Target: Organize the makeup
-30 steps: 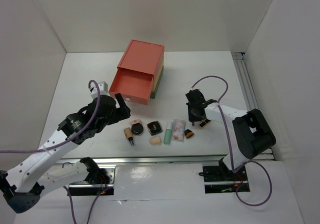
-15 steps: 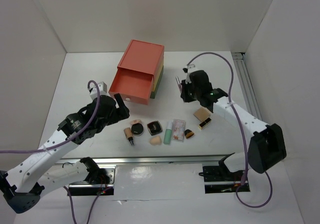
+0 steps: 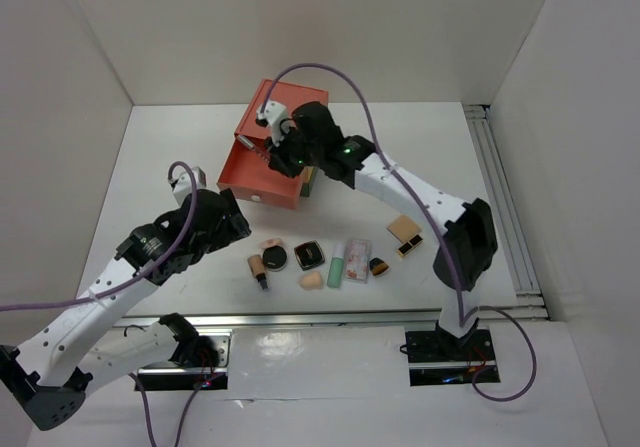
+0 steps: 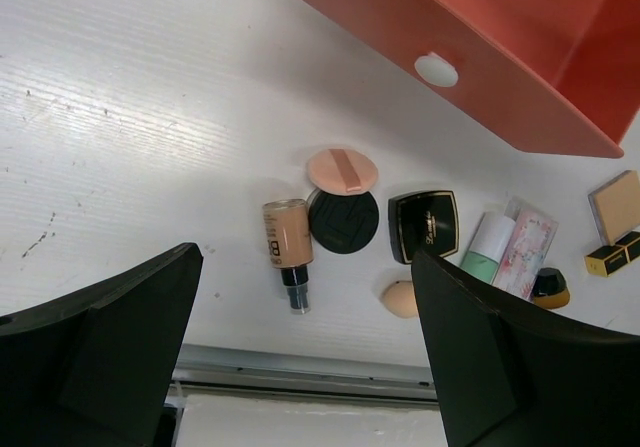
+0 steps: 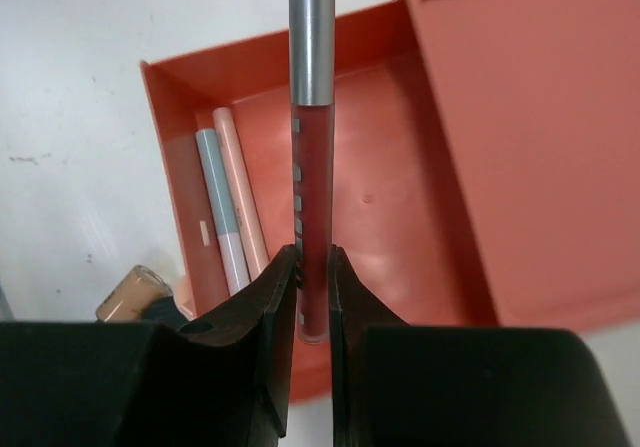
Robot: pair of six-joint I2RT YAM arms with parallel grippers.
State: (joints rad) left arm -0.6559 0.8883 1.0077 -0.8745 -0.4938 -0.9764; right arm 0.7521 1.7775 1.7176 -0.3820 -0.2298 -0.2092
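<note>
My right gripper [image 5: 313, 267] is shut on a red lip-gloss tube with a silver cap [image 5: 313, 197] and holds it over the open red drawer [image 5: 400, 167], where two thin pencils [image 5: 220, 202] lie. In the top view that gripper [image 3: 275, 149] hangs above the drawer [image 3: 262, 172]. My left gripper [image 4: 305, 367] is open and empty above the near row of makeup: a tan foundation tube [image 4: 288, 237], a round black compact [image 4: 344, 221], a square black compact [image 4: 423, 225], a beige sponge [image 4: 400, 298], a mint-green tube [image 4: 487, 247] and a pink sachet [image 4: 527, 252].
The stacked drawer box [image 3: 290, 107] stands at the back centre with its top drawer pulled toward me. A beige square compact [image 3: 404, 229] and a black-gold lipstick [image 3: 408, 248] lie to the right. A metal rail [image 3: 330, 317] runs along the table's near edge.
My right arm has swung from the right of the table up and left to the drawer, carrying the lip-gloss tube. The left arm has shifted only slightly.
</note>
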